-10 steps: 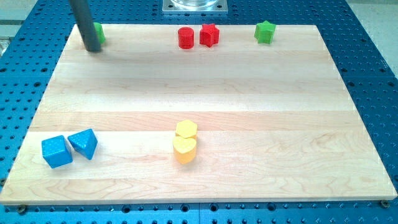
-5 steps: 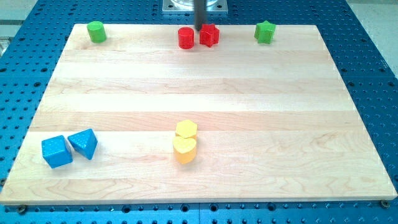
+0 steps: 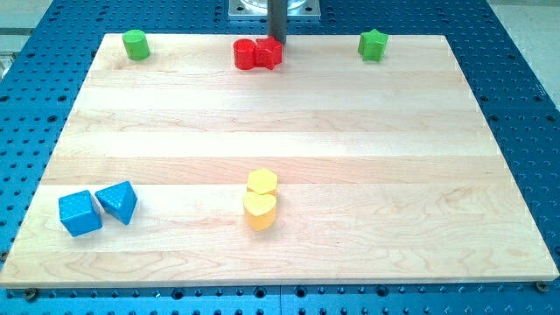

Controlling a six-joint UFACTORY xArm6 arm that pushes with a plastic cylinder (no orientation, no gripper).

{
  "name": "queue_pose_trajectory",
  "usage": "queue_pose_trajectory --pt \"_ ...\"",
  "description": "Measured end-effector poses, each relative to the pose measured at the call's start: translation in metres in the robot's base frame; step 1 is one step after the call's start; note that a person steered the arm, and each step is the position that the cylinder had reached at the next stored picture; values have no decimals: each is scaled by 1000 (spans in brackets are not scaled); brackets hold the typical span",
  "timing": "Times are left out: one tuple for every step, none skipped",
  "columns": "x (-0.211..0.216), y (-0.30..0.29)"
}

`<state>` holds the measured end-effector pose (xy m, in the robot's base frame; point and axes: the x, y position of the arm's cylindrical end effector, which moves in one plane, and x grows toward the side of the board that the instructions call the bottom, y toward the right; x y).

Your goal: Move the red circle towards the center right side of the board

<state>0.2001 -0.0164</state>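
1. Red circle (image 3: 244, 54) sits near the view's top edge of the wooden tabletop (image 3: 289, 131), a little left of the middle, well away from the center right side.
2. A red star (image 3: 268, 53) touches the red circle on its right side; the two read almost as one red mass.
3. My tip (image 3: 276, 41) stands at the upper right of the red star, touching or just beside it; the rod rises straight up out of the view's top. This arm carries no fingers, only the rod, so there is nothing to spread or pinch.
4. A green cylinder (image 3: 135, 44) stands in the top left corner, and a green star (image 3: 373, 45) near the top right.
5. A yellow hexagon (image 3: 262, 183) and a yellow heart (image 3: 260, 211) touch each other below the board's middle, the heart nearer the view's bottom.
6. A blue cube (image 3: 80, 213) and a blue triangle (image 3: 117, 201) lie just beside each other at the bottom left.
7. No brand, label or writing can be read anywhere.
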Motion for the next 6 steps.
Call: queue_pose_trajectory --pt "26 -51" --pt "96 -57" --pt "92 -70" --pt "98 -70" --pt "142 -48" --pt "139 15"
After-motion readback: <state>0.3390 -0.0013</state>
